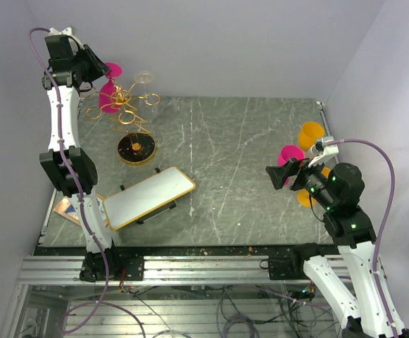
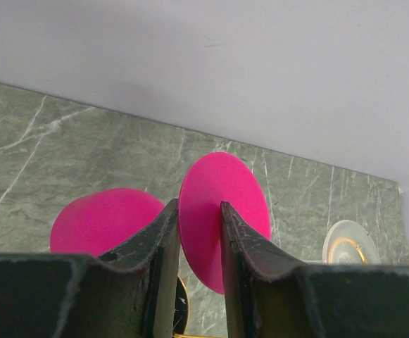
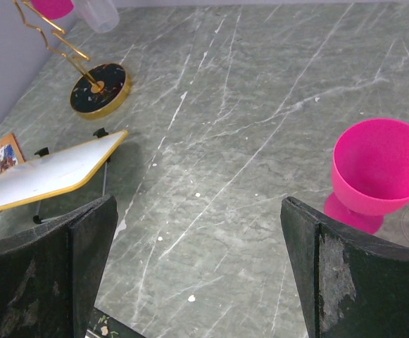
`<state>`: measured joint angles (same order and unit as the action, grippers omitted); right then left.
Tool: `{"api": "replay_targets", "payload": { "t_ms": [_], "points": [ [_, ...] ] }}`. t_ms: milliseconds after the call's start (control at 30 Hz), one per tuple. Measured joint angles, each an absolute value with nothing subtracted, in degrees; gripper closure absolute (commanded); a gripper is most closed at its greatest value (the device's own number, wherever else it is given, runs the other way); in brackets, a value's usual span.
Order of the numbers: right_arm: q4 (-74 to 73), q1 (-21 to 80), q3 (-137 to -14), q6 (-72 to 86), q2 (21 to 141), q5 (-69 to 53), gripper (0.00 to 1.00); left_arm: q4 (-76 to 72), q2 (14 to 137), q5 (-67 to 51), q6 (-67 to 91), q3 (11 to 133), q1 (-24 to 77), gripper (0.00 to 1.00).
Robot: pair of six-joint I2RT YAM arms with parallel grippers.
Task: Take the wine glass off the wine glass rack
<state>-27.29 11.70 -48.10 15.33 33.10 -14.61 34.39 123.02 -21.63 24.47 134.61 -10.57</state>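
The gold wine glass rack (image 1: 129,105) rises on its round black base (image 1: 136,148) at the back left. A pink wine glass (image 1: 112,69) hangs on it, its round foot (image 2: 222,193) facing the left wrist camera. My left gripper (image 2: 198,208) is high up at that foot, jaws a narrow gap apart with pink showing between them. Contact is hidden. A clear glass hangs beside it. My right gripper (image 3: 198,203) hovers wide open over bare table at the right.
A white gold-edged board (image 1: 148,197) lies in front of the rack, with a small picture card (image 1: 69,208) at its left. At the right stand an upright pink glass (image 3: 380,169) and two orange cups (image 1: 311,132), close to my right arm. The back wall stands right behind the rack.
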Motion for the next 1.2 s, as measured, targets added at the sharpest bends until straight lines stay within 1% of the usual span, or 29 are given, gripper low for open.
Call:
{"api": "replay_targets", "payload": {
  "t_ms": [300, 433, 633, 933, 1200],
  "points": [
    [-27.27, 11.7, -48.1, 15.33, 33.15, -14.61, 0.0, 33.34, 122.96, -22.46, 26.41, 134.58, -10.57, 0.89],
    [-27.29, 11.7, -48.1, 15.33, 33.15, -14.61, 0.0, 32.4, 122.63, -23.68, 28.21, 133.95, -10.57, 0.93],
    [-27.27, 11.7, -48.1, 15.33, 33.26, -14.63, 0.0, 30.76, 121.1, -25.65, 31.62, 131.15, -10.57, 0.93],
    [-27.29, 11.7, -48.1, 15.35, 33.67, -14.61, 0.0, 29.39, 120.4, -29.1, 35.55, 130.15, -10.52, 0.93],
    [-27.27, 11.7, -48.1, 15.35, 33.63, -14.63, 0.0, 29.32, 117.08, -30.65, 37.69, 126.76, -10.92, 0.93]
  ]
}}
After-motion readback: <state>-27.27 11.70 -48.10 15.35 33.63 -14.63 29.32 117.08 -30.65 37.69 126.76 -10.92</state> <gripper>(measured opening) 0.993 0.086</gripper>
